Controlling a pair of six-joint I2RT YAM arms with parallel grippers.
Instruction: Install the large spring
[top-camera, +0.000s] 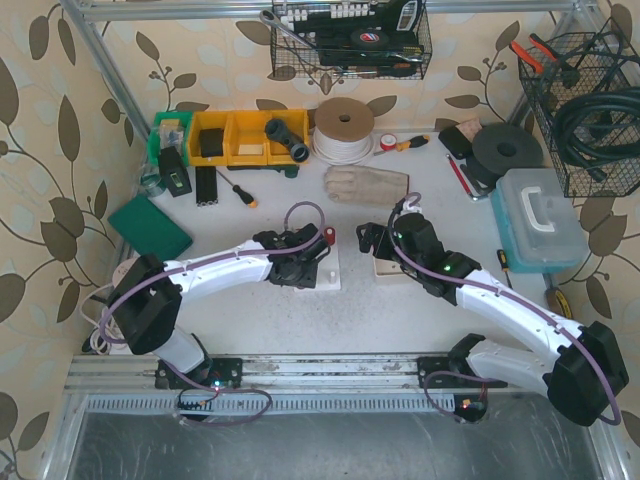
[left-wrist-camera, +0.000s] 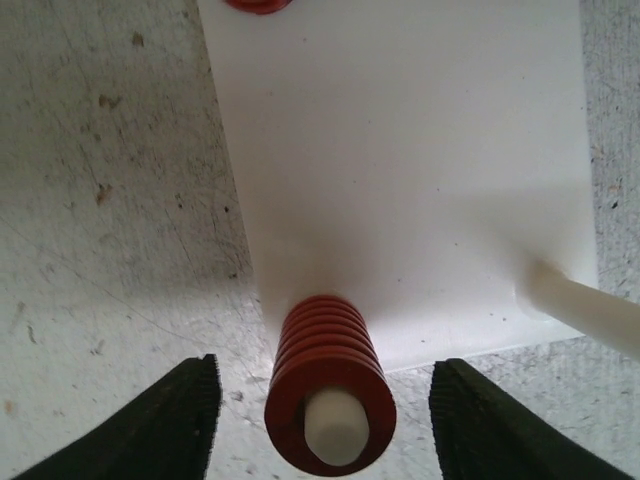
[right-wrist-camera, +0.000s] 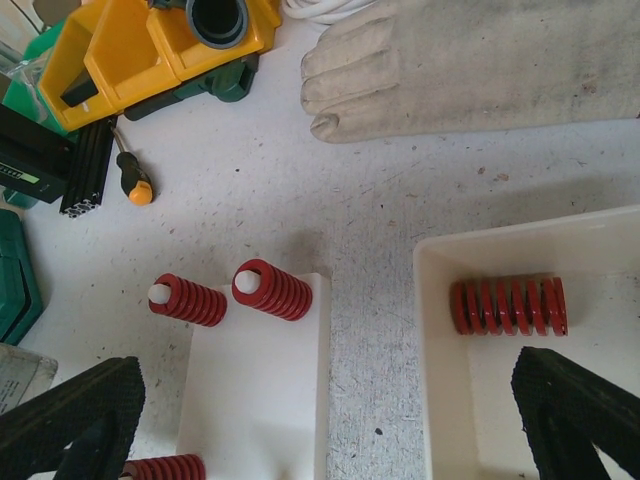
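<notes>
At the near edge of the white plate (left-wrist-camera: 400, 180), left wrist view: a red spring (left-wrist-camera: 328, 390) is threaded over a white peg (left-wrist-camera: 335, 438), whose tip shows through the coil. The left gripper (left-wrist-camera: 325, 375) is released, its black fingers (left-wrist-camera: 160, 425) spread to either side of the spring and apart from it. A bare peg (left-wrist-camera: 590, 312) stands at the plate's right side. Right wrist view: the right gripper (right-wrist-camera: 328, 365) is likewise spread wide and holds nothing, hanging above the gap between the plate and a cream tray (right-wrist-camera: 435, 300). A loose spring (right-wrist-camera: 508, 305) lies on its side inside the tray. Two more springs (right-wrist-camera: 272, 288) sit on pegs at the plate's far edge. Beyond lie a glove (right-wrist-camera: 470, 60), yellow bins (right-wrist-camera: 130, 50) and a screwdriver (right-wrist-camera: 130, 178).
</notes>
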